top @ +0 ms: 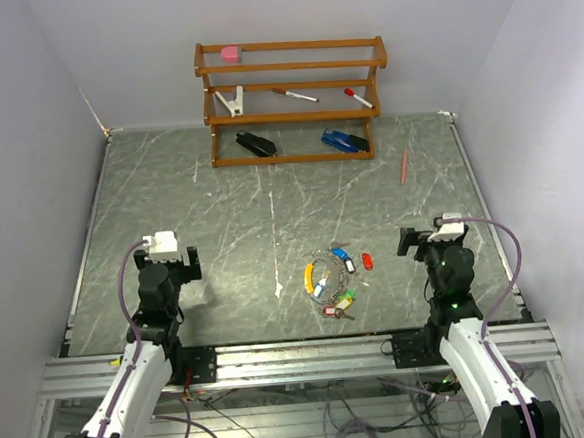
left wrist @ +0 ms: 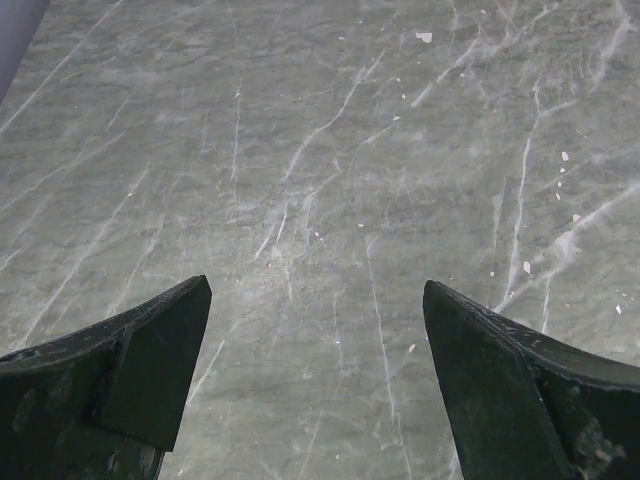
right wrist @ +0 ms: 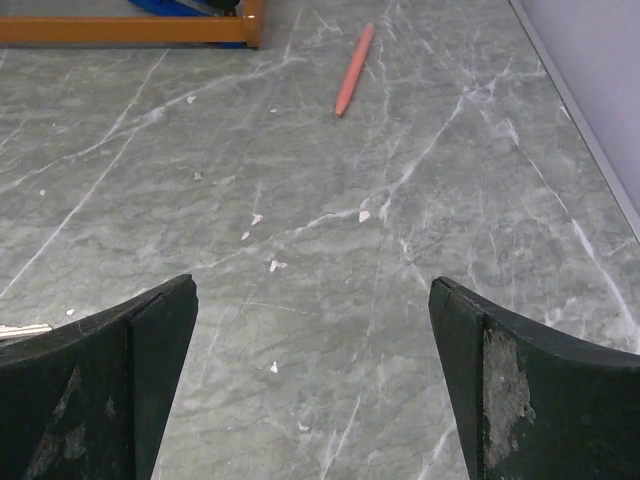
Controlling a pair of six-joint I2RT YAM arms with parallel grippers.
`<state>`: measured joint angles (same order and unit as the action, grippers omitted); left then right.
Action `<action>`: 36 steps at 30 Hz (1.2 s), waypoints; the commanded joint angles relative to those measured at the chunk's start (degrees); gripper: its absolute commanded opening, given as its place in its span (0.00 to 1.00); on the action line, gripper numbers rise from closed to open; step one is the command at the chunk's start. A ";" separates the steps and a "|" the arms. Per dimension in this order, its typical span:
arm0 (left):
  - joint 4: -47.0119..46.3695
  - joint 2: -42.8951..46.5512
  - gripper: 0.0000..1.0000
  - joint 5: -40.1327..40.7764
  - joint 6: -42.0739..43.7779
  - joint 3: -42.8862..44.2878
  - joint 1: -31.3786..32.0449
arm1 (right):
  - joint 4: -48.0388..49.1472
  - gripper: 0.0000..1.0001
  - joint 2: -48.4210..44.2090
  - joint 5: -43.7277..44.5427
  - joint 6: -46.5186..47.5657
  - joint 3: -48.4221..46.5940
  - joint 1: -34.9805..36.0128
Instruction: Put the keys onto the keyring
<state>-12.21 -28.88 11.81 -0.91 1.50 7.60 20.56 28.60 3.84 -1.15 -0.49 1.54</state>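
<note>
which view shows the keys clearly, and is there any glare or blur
Top external: even, soft light, no glare; the keys are small, tag colours readable but fine metal detail lost. Left wrist: table veins crisp, the fingers dark and close, little surface detail. Right wrist: equally sharp, orange stick clear near the top.

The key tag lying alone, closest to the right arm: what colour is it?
The key tag is red, seen best in the top external view.
</note>
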 commanded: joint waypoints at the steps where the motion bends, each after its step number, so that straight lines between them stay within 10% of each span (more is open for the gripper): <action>1: -2.72 -0.03 0.98 0.77 0.02 2.26 -0.48 | 1.77 1.00 -0.64 0.02 0.59 4.12 -0.57; 21: 2.71 -0.02 0.99 -8.28 3.60 7.00 -0.48 | 0.57 1.00 -0.27 6.36 -2.12 2.25 -0.56; 31: 10.15 -12.42 1.00 -36.60 15.25 25.07 -0.48 | -28.03 1.00 20.35 5.98 -6.72 -36.85 -0.40; 36: 9.06 -13.60 0.95 -45.27 13.27 33.98 -0.48 | -24.09 1.00 19.14 2.99 -7.17 -41.41 0.11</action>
<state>-2.87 -42.13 -21.12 11.81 27.88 7.42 -1.19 49.76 9.19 -6.46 -40.73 1.61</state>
